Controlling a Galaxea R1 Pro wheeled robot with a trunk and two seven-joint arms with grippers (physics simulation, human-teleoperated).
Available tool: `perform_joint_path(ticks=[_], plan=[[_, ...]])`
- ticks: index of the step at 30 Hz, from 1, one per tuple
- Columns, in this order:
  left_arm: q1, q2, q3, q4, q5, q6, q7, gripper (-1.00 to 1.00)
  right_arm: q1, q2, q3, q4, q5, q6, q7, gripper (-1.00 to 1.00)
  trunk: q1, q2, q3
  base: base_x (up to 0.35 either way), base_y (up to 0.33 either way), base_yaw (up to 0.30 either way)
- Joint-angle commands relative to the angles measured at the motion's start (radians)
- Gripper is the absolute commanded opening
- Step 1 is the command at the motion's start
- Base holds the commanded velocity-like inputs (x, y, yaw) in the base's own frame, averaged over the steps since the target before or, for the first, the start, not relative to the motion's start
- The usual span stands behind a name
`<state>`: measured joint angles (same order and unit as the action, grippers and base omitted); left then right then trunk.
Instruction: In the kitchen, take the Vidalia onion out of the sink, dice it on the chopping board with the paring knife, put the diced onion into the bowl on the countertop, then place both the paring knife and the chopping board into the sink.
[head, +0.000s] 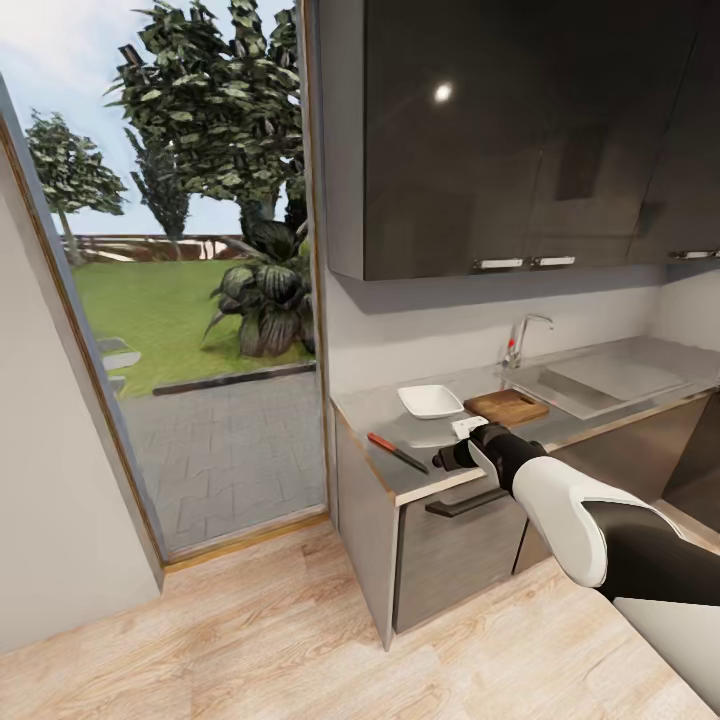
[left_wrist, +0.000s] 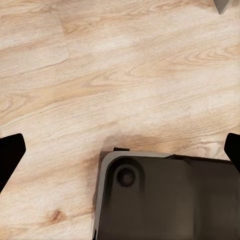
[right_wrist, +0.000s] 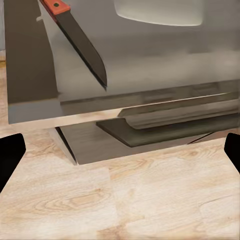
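On the grey countertop (head: 375, 415) lie the red-handled paring knife (head: 397, 452), the white bowl (head: 430, 400) and the wooden chopping board (head: 506, 406). The steel sink (head: 600, 385) is further right; the Vidalia onion is hidden from here. My right gripper (head: 443, 461) hovers at the counter's front edge, just right of the knife. In the right wrist view the knife (right_wrist: 80, 42) and bowl (right_wrist: 160, 12) lie ahead, and the right gripper (right_wrist: 120, 155) is open and empty. My left gripper (left_wrist: 120, 155) is open over the wooden floor.
Dark wall cabinets (head: 500, 130) hang above the counter. A drawer handle (head: 468, 502) juts out below the counter edge. A chrome faucet (head: 520, 345) stands behind the sink. A glass door (head: 190, 300) to the garden is on the left. My base (left_wrist: 165, 200) sits below the left gripper.
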<state>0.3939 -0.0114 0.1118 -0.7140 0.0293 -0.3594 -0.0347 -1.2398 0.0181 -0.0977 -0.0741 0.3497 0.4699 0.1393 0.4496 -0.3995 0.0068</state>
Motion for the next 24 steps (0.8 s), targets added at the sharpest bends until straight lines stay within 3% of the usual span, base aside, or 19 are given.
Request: perform_joint_path(ticks=[1,7,24], plan=[[0.001,-0.001,0.003,-0.001,0.003,-0.001,-0.004,1.0,0.0,0.0,-0.008,-0.002,0.011,0.006,0.005,1.0,0.0,-0.001,0.0,0.0,0.0,-0.003],[0.0,-0.001,0.003,-0.001,0.003,-0.001,-0.004,1.0,0.0,0.0,-0.008,-0.002,0.011,0.006,0.005,1.0,0.0,-0.001,0.0,0.084,0.174,-0.026],[0.0,-0.001,0.003,-0.001,0.003,-0.001,-0.004,1.0,0.0,0.0,-0.008,-0.002,0.011,0.006,0.005,1.0,0.0,-0.001,0.007,0.154,0.259,-0.138]])
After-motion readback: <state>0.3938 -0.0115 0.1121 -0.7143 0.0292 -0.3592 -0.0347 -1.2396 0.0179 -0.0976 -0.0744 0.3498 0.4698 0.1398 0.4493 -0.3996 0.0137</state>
